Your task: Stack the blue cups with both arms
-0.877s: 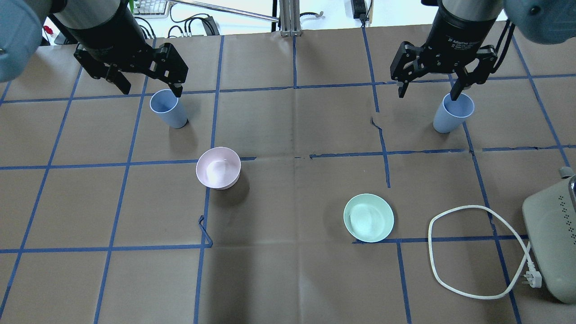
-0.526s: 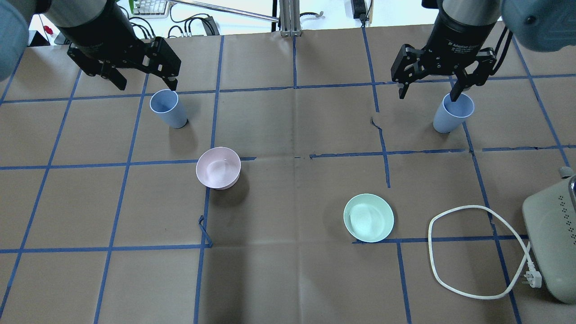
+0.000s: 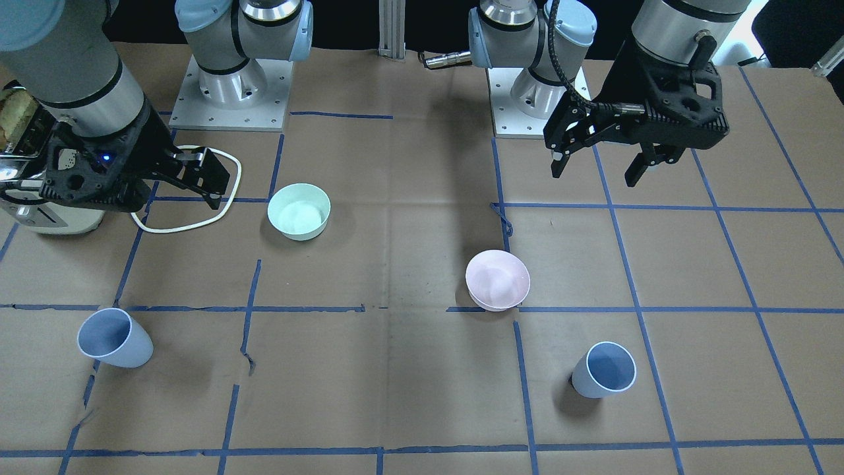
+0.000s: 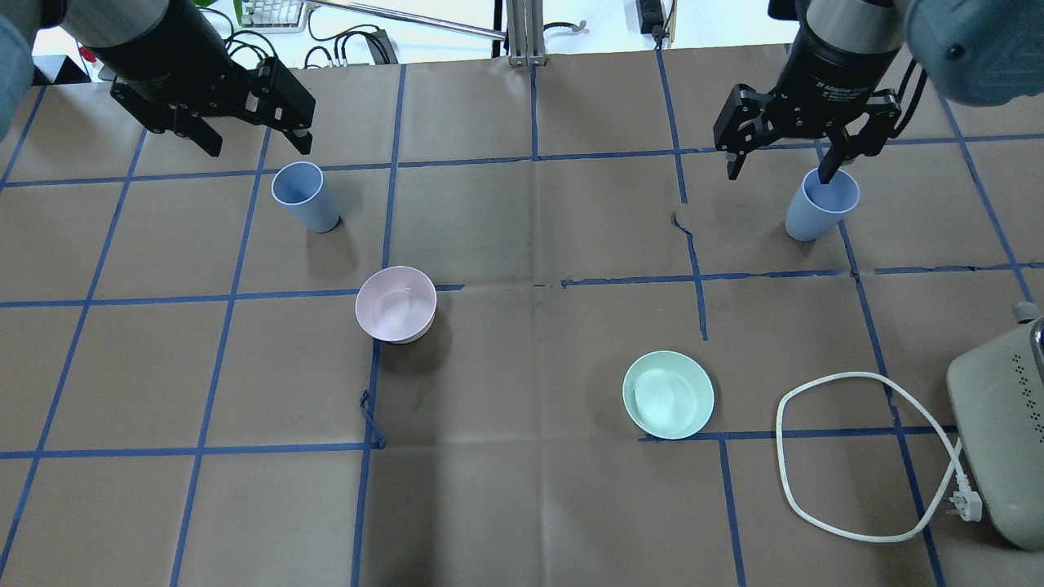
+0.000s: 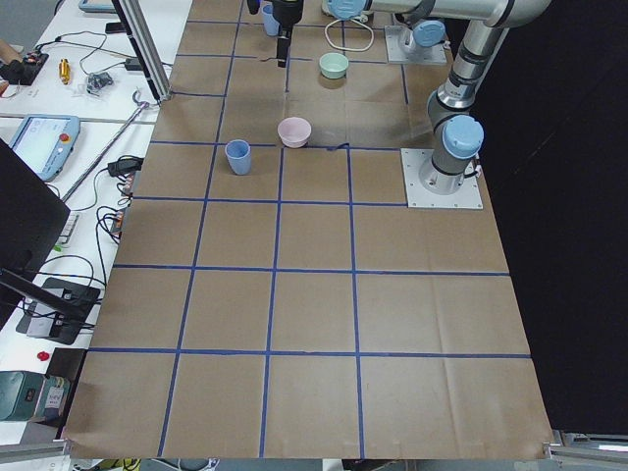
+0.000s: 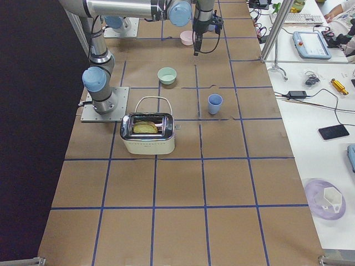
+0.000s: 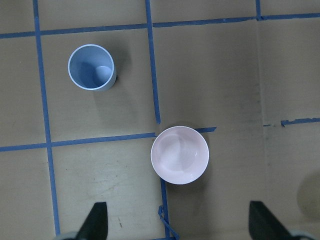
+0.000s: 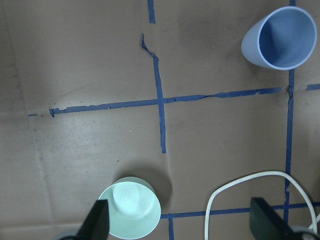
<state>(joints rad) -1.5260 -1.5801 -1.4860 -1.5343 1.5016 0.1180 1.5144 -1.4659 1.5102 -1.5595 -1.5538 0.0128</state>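
Two blue cups stand upright and apart on the brown table. The left cup [image 4: 304, 196] also shows in the front view [image 3: 603, 369] and in the left wrist view [image 7: 91, 67]. The right cup [image 4: 820, 204] also shows in the front view [image 3: 115, 338] and in the right wrist view [image 8: 280, 37]. My left gripper [image 4: 258, 147] is open and empty, raised above the table on the robot's side of the left cup. My right gripper [image 4: 779, 174] is open and empty, raised high on the robot's side of the right cup, touching nothing.
A pink bowl [image 4: 395, 303] sits near the left cup, towards the middle. A mint-green bowl [image 4: 668, 394] sits closer to the robot on the right. A toaster [image 4: 999, 440] with a looped white cord [image 4: 848, 374] stands at the right edge.
My left gripper has drawn back slightly from the left cup's rim, still open. My right gripper has stayed at about the same height. The cups and bowls have not moved.
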